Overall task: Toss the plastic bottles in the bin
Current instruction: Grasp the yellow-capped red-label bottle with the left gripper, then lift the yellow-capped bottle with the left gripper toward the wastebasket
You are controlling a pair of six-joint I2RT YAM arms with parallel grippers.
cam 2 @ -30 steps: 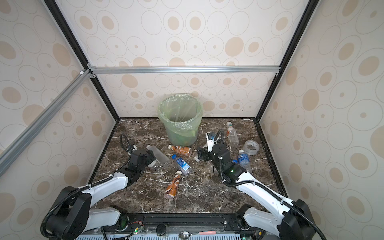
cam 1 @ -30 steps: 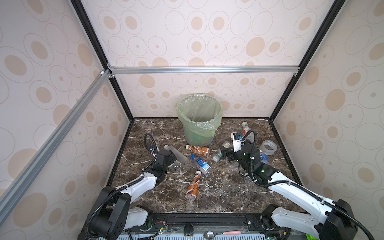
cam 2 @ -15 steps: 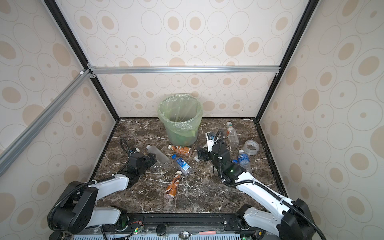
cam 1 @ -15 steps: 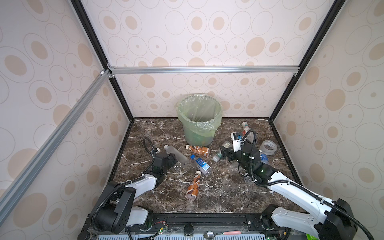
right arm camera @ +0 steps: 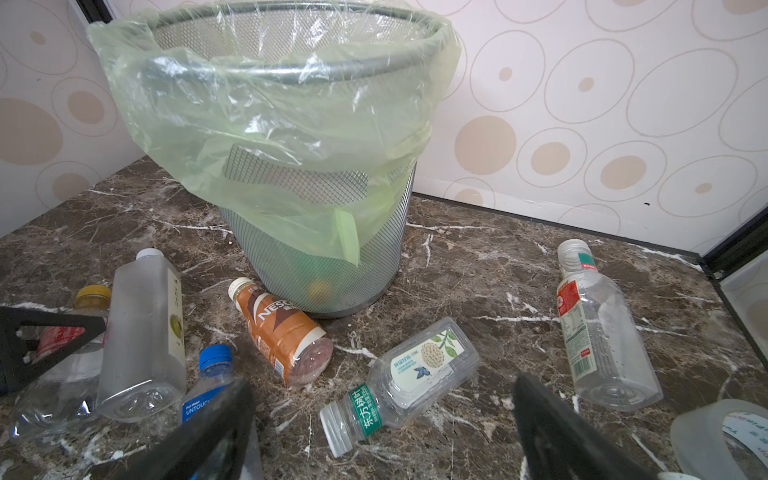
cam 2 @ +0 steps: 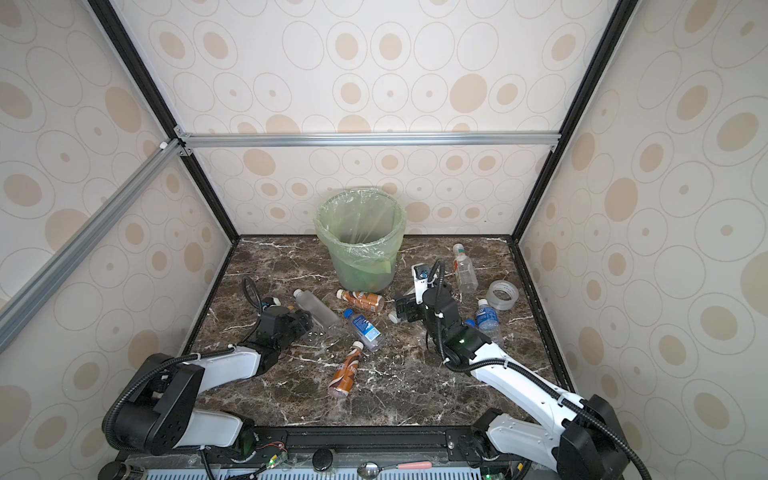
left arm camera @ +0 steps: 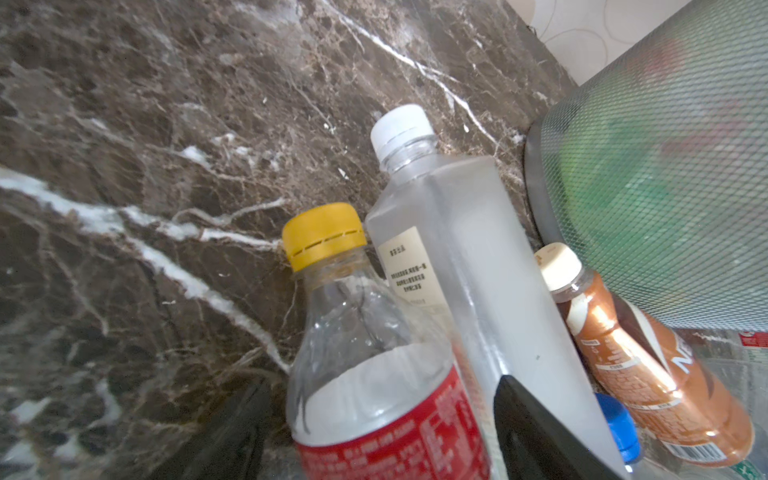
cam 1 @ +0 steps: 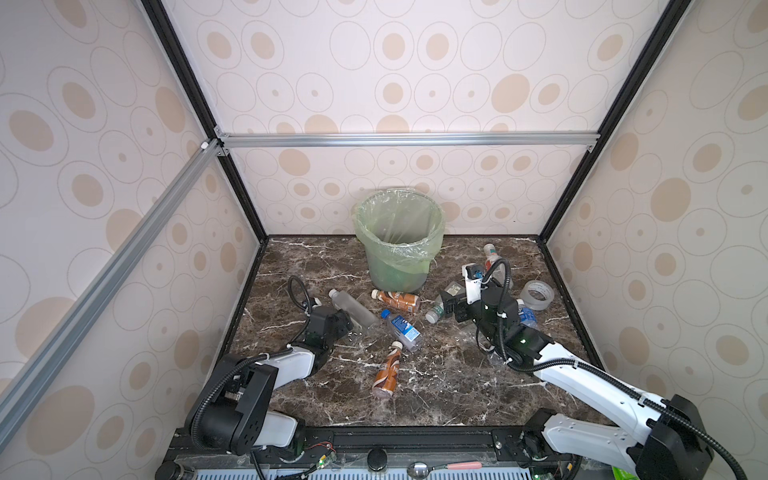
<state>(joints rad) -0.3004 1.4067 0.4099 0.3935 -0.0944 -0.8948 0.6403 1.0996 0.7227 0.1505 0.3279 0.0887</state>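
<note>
Front of the marble table [cam 1: 436, 390]: the near brown bottle [cam 1: 385, 369] lies on its side with nothing touching it. Just behind it the blue-label bottle [cam 1: 402, 329] lies flat, blue cap toward the back left.

Left, mid-table: the left gripper [cam 1: 348, 323] is low at the table with its jaws apart. In the left wrist view its fingers [left arm camera: 536, 432] stand either side of the red-label bottle [left arm camera: 374, 374], a clear one with a yellow cap. I see a sliver of table between one finger and the bottle, so it is not clamped. Whether the other finger touches it I cannot tell. The frosted bottle [cam 1: 353, 309], square with a white cap, lies right alongside the red-label bottle.

Right, mid-table: the right gripper [cam 1: 451, 306] has its jaws spread wide and holds nothing. The green-label bottle [right arm camera: 399, 382] lies on the table in front of the jaws, white cap toward the gripper. The small blue bottle [cam 2: 486, 319] is just beside the right arm.

Further back: the far brown bottle [cam 1: 397, 300] lies at the foot of the bin [cam 1: 390, 270]. The tape roll [cam 1: 537, 294] is near the right edge. The tall clear bottle [cam 2: 464, 268] lies toward the back right corner.

Back centre: the bin stands upright, grey mesh with a pale green liner folded over the rim. Green and yellowish shapes show low through the mesh, but I cannot identify them.
</note>
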